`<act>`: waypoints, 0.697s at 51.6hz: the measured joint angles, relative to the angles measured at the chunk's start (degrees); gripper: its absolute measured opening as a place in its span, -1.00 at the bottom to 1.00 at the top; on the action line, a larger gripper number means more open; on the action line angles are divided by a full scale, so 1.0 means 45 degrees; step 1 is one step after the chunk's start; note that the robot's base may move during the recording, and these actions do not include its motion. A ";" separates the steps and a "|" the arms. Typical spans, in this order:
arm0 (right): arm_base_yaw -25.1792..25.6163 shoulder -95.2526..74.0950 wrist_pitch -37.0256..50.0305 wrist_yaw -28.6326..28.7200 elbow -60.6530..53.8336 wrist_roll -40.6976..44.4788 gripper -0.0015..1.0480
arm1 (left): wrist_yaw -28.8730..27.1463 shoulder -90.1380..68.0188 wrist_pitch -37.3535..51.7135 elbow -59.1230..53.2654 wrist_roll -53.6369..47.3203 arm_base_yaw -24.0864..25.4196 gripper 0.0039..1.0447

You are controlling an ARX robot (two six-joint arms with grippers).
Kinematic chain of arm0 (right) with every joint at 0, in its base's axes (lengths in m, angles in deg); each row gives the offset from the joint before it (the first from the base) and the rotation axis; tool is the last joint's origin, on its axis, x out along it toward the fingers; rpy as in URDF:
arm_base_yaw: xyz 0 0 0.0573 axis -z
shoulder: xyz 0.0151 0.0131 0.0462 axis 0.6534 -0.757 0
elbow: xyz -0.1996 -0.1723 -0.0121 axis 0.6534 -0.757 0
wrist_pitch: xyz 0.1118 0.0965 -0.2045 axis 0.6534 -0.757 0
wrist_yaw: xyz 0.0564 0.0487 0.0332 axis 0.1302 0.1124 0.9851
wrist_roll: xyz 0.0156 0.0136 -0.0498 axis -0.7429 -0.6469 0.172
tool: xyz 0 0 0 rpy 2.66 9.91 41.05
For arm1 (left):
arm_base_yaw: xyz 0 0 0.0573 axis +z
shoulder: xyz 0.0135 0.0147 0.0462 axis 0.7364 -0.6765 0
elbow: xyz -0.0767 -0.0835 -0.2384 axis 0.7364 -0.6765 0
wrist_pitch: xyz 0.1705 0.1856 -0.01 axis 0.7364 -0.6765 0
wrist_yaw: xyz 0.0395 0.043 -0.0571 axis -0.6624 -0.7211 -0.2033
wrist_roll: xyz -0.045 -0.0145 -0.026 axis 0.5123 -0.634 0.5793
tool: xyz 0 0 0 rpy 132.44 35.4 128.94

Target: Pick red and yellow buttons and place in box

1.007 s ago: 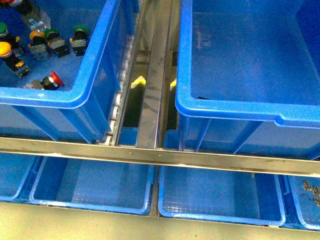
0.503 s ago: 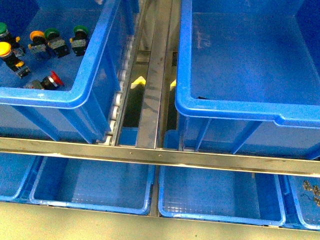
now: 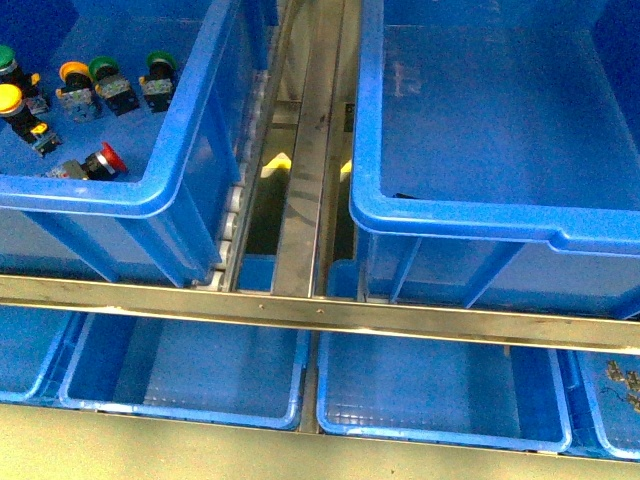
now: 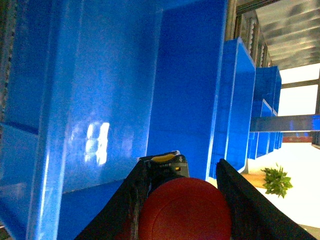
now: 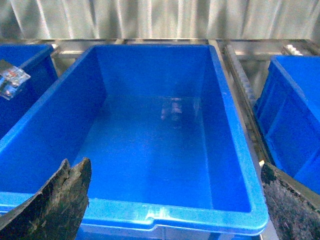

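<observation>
Front view: a yellow button [image 3: 10, 98] and a spare red button [image 3: 105, 160] lie in the left crate [image 3: 150, 195], and the box [image 3: 450, 215] stands to its right. Left wrist view: my left gripper [image 4: 181, 164] is clamped on a red button [image 4: 185, 212]. Right wrist view: my right gripper [image 5: 174, 166] hangs spread wide above the box.

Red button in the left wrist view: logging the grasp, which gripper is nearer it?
Left. The left gripper is shut on the red button, fingers flanking its cap. The right gripper hangs open by the near rim of the box, no button in its view.
</observation>
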State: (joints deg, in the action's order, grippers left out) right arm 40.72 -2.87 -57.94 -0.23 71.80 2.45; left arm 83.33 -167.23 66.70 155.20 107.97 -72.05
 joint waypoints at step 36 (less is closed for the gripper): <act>-0.0563 -0.0826 -0.1379 -0.1919 0.0505 -0.0267 0.88 | -0.0563 -0.1088 0.0078 0.0831 0.0724 -0.1229 -0.36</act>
State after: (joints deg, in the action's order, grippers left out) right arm 38.19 -6.59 -64.15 -8.87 74.08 1.25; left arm 80.80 -172.12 67.05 158.94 111.23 -77.58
